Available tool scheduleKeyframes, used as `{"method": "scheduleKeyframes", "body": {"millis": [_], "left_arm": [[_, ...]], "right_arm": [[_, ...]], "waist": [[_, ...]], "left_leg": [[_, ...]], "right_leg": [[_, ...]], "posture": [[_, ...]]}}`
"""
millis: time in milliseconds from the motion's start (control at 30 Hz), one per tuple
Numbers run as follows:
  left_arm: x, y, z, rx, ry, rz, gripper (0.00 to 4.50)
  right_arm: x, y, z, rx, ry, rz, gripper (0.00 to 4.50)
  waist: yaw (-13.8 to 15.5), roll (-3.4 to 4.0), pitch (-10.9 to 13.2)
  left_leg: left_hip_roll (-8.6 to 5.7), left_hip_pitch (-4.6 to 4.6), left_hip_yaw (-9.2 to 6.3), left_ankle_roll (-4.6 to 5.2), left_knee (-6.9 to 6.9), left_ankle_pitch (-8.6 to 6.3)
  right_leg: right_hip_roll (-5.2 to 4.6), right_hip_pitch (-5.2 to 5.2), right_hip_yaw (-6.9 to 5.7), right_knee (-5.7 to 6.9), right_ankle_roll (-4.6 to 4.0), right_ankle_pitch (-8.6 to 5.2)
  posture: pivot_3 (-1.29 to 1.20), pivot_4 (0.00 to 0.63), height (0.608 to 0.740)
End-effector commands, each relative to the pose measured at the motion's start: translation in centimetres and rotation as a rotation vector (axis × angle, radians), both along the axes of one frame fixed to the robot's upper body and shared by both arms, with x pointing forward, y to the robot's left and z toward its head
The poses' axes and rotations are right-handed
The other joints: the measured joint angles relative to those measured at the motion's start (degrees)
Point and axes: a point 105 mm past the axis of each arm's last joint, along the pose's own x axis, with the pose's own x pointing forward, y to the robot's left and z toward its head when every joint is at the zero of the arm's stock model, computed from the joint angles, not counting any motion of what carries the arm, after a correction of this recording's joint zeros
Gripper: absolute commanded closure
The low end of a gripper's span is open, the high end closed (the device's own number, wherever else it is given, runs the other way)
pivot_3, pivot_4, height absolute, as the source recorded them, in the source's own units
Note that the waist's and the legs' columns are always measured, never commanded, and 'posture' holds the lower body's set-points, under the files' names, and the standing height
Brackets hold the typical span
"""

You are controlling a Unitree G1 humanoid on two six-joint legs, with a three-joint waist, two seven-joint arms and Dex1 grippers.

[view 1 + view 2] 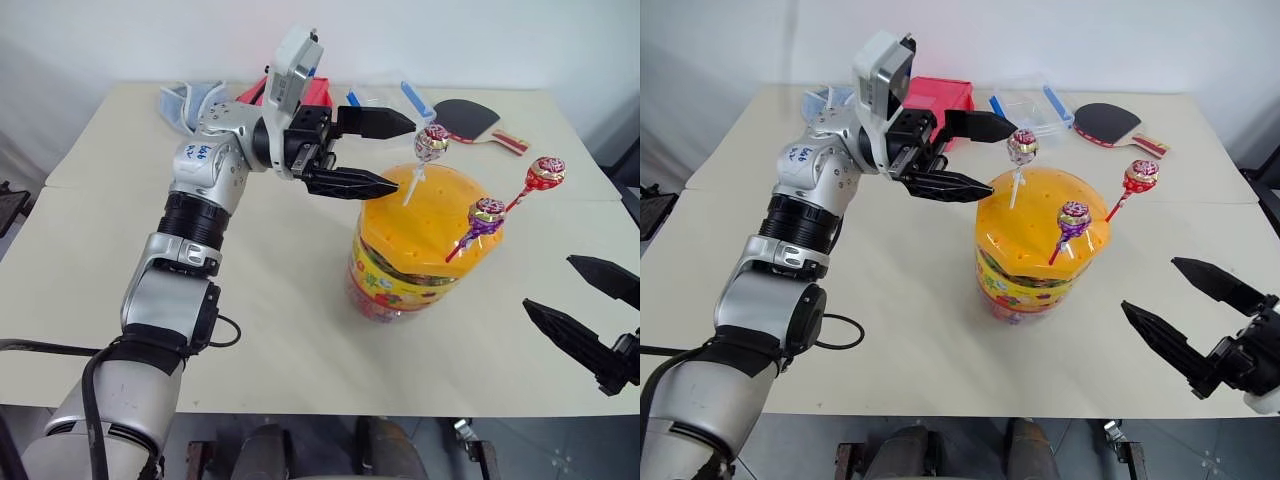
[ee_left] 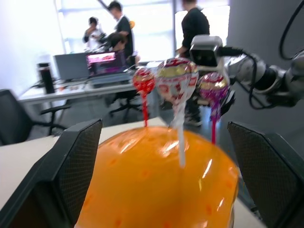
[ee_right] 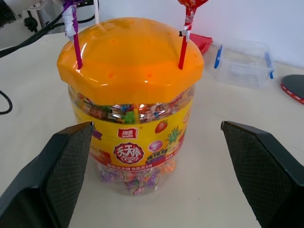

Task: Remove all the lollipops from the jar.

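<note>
Table point(image 1: 300, 330): pale top, carrying everything in view.

Jar point(image 1: 1035, 265): sitting upright near the table's middle, orange domed lid on, yellow-red label facing the robot, wrapped sweets showing through the clear wall.

Left gripper point(image 1: 385, 153): hanging level just beside the lid on the robot's left, fingers standing wide apart, holding nothing; the white-stick lollipop is just past its fingertips.

Right gripper point(image 1: 585, 295): hovering above the table near its front edge, well apart from the jar on the right, fingers spread wide, holding nothing.

Clear box point(image 1: 1032, 103) with blue clips, red box point(image 1: 940, 97), and table-tennis paddle point(image 1: 1106, 122): lying along the far edge.

Lollipops: all three standing with sticks in the lid's holes – pink one on white stick point(image 1: 431, 142) at the back, red point(image 1: 546, 172) at the right, purple point(image 1: 487, 212) nearest the front.
</note>
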Motion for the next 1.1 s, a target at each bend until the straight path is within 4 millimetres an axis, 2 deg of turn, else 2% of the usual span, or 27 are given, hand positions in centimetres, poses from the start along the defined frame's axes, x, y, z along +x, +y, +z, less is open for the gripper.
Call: {"method": "scheduleKeyframes", "body": {"millis": [33, 100, 133, 200, 567, 600, 767, 933, 1100], "left_arm": [[-2.4, 0.1, 0.3, 0.05, -0.06, -0.17, 0.0], [-2.6, 0.1, 0.4, 0.041, -0.056, -0.189, 0.0], [-2.7, 0.0, 0.4, 0.041, -0.057, -0.194, 0.4], [-2.6, -0.3, 0.0, 0.071, -0.065, -0.191, 0.85], [-2.1, -1.5, -0.4, 0.07, -0.078, -0.185, 4.35], [-2.0, -1.7, -0.4, 0.068, -0.078, -0.182, 4.46], [-1.6, -2.1, 0.1, 0.041, -0.098, -0.167, 4.46], [-0.9, -2.3, 3.5, -0.044, -0.143, -0.094, 4.46], [-0.3, -1.6, 6.4, -0.124, -0.163, -0.009, 4.46]], "right_arm": [[-1.0, 0.1, 1.4, -0.019, -0.075, -0.027, 0.01], [-1.3, 0.1, 1.6, -0.023, -0.081, -0.035, 0.01], [-1.4, 0.0, 1.8, -0.026, -0.084, -0.038, 0.0], [-1.5, -0.1, 2.0, -0.029, -0.09, -0.044, 0.0], [-1.4, 0.1, 2.9, -0.046, -0.13, -0.056, 0.0], [-1.4, 0.1, 3.0, -0.049, -0.133, -0.058, 0.0], [-1.3, 0.0, 3.4, -0.061, -0.149, -0.062, 0.0], [-1.4, -0.1, 3.9, -0.072, -0.155, -0.055, 0.0], [-1.4, -0.2, 4.1, -0.079, -0.142, -0.033, 0.0]], "waist": [[0.1, 0.0, 0.0], [0.1, 0.0, 0.0], [0.1, 0.0, 0.0], [0.1, 0.0, 0.0], [0.2, -0.01, 0.0], [0.2, -0.01, 0.0], [0.4, -0.03, 0.0], [0.4, -0.19, 0.1], [0.4, -0.19, 0.1]], "left_leg": [[0.0, 0.0, 0.0, 0.0, 0.01, 0.0], [0.0, -0.01, -0.01, 0.02, 0.04, -0.01], [0.0, -0.01, -0.01, 0.03, 0.05, -0.02], [0.0, -0.01, -0.03, 0.06, 0.06, -0.04], [0.0, -0.02, -0.03, 0.14, 0.13, -0.09], [-0.01, -0.04, -0.03, 0.15, 0.15, -0.1], [-0.01, -0.06, -0.03, 0.19, 0.22, -0.12], [-0.01, -0.14, -0.03, 0.25, 0.32, -0.17], [-0.01, -0.15, -0.03, 0.31, 0.3, -0.22]], "right_leg": [[0.0, 0.0, 0.0, 0.01, 0.0, 0.0], [-0.01, 0.01, 0.01, 0.01, 0.0, 0.0], [-0.01, 0.02, 0.01, 0.01, 0.0, 0.0], [-0.01, 0.03, 0.02, 0.0, 0.0, 0.0], [-0.01, 0.04, 0.02, -0.02, 0.0, 0.0], [-0.01, 0.04, 0.02, -0.02, 0.0, 0.0], [-0.01, 0.06, 0.01, -0.04, 0.01, 0.0], [-0.01, 0.06, 0.01, -0.15, 0.08, 0.05], [-0.01, 0.09, 0.0, -0.32, 0.11, 0.06]], "posture": [[0.0, 0.15, 0.74], [0.0, 0.15, 0.74], [0.0, 0.15, 0.74], [0.0, 0.15, 0.74], [0.0, 0.15, 0.74], [0.0, 0.15, 0.74], [0.0, 0.15, 0.74], [0.0, 0.15, 0.74], [0.0, 0.15, 0.74]]}}
